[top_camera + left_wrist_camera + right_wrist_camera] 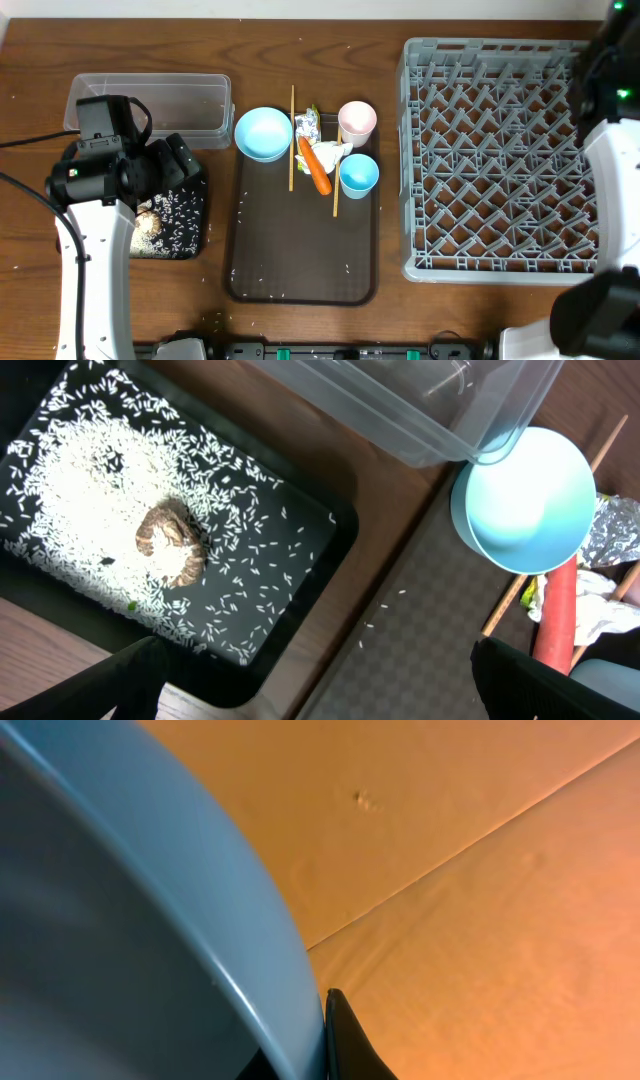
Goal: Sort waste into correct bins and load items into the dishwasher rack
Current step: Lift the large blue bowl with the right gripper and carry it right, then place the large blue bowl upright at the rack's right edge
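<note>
My left gripper [330,695] hangs open and empty over the gap between the black tray [300,615] and the brown serving tray [430,640]. White rice [70,490] and a brownish scrap [172,540] lie in the black tray. The clear tub [150,105] stands behind it. A small light-blue bowl [263,134], carrot [315,167], wrapper [307,127], tissue [332,153], two chopsticks [292,140], pink cup [357,120] and light-blue cup [359,174] crowd the serving tray's far end. My right gripper [322,1025] is shut on the rim of the large blue bowl [130,940], outside the overhead view.
The grey dishwasher rack [500,160] fills the table's right side, with the right arm [612,80] above its far right corner. A few stray rice grains [385,605] dot the serving tray. The left arm [95,190] covers the black tray's left part.
</note>
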Tool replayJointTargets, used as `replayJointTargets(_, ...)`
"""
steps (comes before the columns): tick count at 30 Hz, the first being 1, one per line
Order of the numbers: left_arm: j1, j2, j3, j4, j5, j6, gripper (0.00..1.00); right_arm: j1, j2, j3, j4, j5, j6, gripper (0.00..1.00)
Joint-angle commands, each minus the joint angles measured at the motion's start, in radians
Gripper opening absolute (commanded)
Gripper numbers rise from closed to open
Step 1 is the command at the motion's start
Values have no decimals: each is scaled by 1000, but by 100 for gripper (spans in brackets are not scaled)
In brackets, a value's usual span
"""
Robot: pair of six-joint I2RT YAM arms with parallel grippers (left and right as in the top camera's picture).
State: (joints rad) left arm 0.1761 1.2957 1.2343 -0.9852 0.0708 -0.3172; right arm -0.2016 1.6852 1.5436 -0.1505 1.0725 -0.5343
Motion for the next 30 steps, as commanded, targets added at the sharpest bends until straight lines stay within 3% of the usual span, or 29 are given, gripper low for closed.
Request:
replayJointTargets(1, 4, -9, 13, -2, -12, 9, 98, -59, 55, 14, 44, -45, -2, 1)
replayJointTargets(15, 4, -9, 13, -2, -12, 9, 98, -163, 290, 14, 286, -59, -98, 1)
replayJointTargets(23, 4, -9, 13, -2, -12, 9, 98, -166, 330, 14, 381, -63, -119, 1)
replayJointTargets(30, 4, -9, 13, -2, -12, 9, 98, -159, 330, 14, 335, -92, -114, 1)
